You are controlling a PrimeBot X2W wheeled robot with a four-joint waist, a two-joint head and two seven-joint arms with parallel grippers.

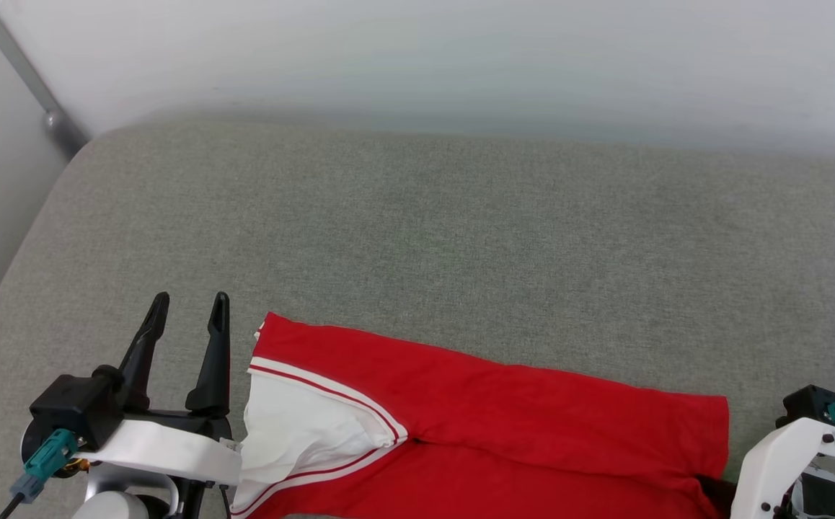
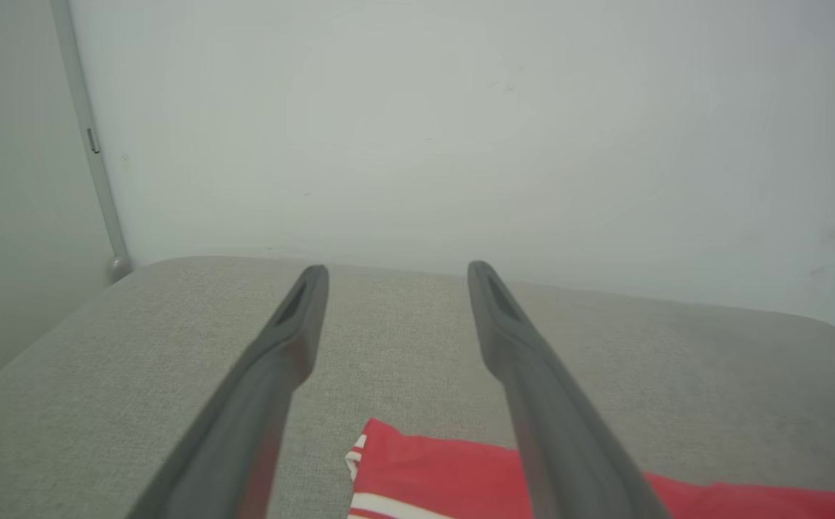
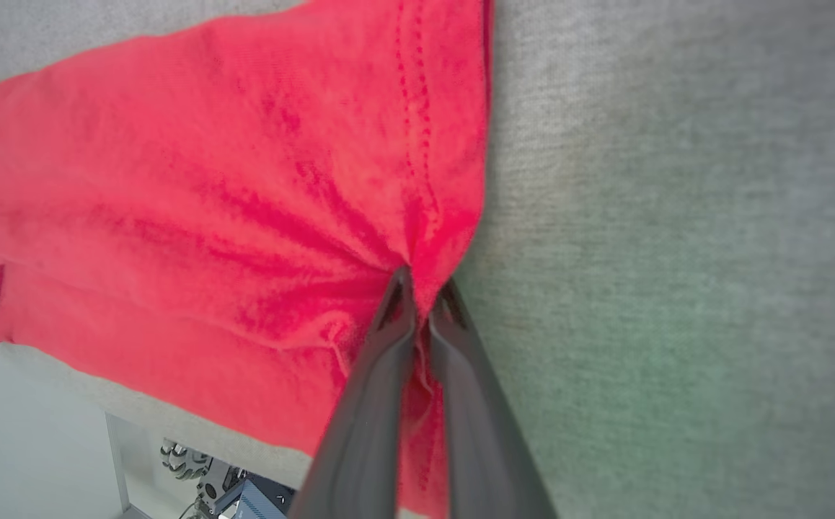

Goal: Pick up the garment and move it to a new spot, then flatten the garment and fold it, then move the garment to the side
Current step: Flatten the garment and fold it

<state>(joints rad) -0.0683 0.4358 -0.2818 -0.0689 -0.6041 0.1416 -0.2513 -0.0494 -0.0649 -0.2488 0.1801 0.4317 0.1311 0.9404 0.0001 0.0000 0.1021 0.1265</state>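
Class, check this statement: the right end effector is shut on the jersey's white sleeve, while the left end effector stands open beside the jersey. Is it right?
Not quite. The right end effector is shut on the jersey's red hem, not the white sleeve; the right wrist view shows it. The left end effector does stand open beside the jersey.

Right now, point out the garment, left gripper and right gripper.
garment [image 1: 533, 411]: head view, red body panel.
left gripper [image 1: 191, 299]: head view, midway between open fingertips.
right gripper [image 3: 423, 288]: right wrist view, between fingertips pinching the garment's edge.
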